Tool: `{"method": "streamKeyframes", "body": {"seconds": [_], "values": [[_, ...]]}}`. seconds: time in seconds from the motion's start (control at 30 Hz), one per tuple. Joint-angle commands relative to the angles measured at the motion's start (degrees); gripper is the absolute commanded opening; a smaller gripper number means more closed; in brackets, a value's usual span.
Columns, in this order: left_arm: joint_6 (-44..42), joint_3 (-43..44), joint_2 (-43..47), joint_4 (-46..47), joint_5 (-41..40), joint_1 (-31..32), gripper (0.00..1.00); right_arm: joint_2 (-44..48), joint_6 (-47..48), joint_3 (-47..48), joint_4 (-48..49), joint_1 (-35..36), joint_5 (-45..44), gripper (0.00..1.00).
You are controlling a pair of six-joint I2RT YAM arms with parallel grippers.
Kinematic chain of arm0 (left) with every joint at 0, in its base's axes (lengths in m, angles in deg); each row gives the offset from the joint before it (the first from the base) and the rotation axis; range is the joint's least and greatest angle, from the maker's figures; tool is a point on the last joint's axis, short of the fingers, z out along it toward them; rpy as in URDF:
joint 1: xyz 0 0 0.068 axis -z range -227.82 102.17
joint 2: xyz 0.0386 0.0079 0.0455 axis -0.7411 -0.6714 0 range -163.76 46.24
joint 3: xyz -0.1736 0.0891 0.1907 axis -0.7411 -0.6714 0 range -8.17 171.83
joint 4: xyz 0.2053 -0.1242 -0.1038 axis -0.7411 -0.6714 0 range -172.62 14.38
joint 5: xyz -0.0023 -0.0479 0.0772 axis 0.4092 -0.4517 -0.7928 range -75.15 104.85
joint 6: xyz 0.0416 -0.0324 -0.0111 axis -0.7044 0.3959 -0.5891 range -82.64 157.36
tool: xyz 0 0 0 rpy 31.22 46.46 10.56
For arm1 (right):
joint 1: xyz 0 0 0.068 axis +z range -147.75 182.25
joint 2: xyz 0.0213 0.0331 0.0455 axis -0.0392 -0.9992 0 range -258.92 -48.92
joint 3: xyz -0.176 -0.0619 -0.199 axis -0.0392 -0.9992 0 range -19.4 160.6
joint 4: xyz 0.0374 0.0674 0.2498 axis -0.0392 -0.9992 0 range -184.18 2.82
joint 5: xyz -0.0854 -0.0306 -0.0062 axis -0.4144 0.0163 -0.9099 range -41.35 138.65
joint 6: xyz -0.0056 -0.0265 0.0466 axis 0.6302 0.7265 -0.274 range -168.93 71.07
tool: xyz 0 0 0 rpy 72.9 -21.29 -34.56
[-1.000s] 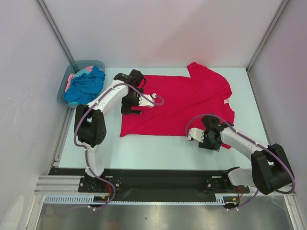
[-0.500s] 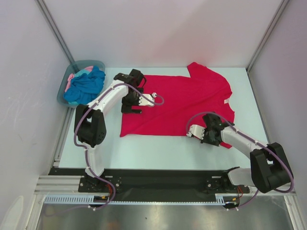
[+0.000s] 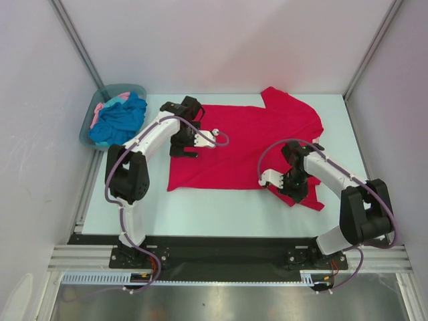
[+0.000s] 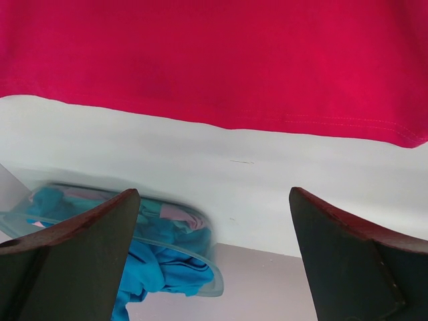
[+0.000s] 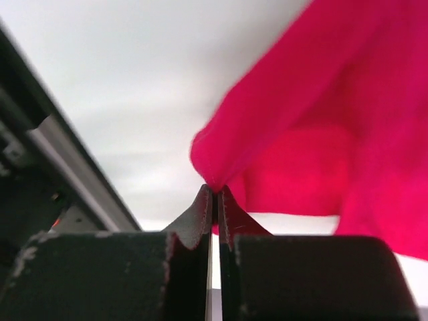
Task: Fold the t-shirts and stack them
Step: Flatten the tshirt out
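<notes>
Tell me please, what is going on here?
Two robot arms are working on a red shirt spread on the table. The right gripper is shut on a pinch of its near edge. The left gripper is open at the shirt's left edge, holding nothing. A blue shirt and a pink shirt lie bunched in the tub.

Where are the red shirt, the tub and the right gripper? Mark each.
red shirt [image 3: 254,144]: top view, middle of its body.
tub [image 3: 124,86]: top view, far rim.
right gripper [image 5: 215,194]: right wrist view, between its fingertips, shut on the shirt.
</notes>
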Motion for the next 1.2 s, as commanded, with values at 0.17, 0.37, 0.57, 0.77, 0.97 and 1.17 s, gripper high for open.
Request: {"method": "streamKeyframes", "body": {"seconds": [0.17, 0.37, 0.57, 0.77, 0.97, 1.17], "values": [[-1.71, 2.11, 0.33, 0.0, -0.44, -0.65, 1.0, 0.5, 6.18, -1.66, -8.03, 2.89, 4.18, 0.0], [-1.98, 2.28, -0.02, -0.09, -0.61, -0.65, 1.0, 0.25, 6.97, -3.78, -5.14, 6.06, 2.6, 0.0], [-2.33, 2.72, -0.02, 0.0, -0.79, -0.65, 1.0, -2.39, 5.83, -2.9, -4.43, 7.02, 2.51, 0.0], [-2.33, 2.46, 0.42, -0.18, -0.61, -0.65, 1.0, -2.04, 6.36, -5.62, -4.34, 7.99, 0.14, 0.0], [-2.24, 2.02, 0.77, -0.18, -0.35, -0.56, 1.0, -1.96, 5.74, -7.64, -4.78, 9.31, -0.92, 0.0], [-2.33, 1.67, 1.39, -0.18, -0.44, -0.74, 1.0, -2.13, 5.13, -8.43, -4.43, 10.1, -1.71, 0.0]]}}
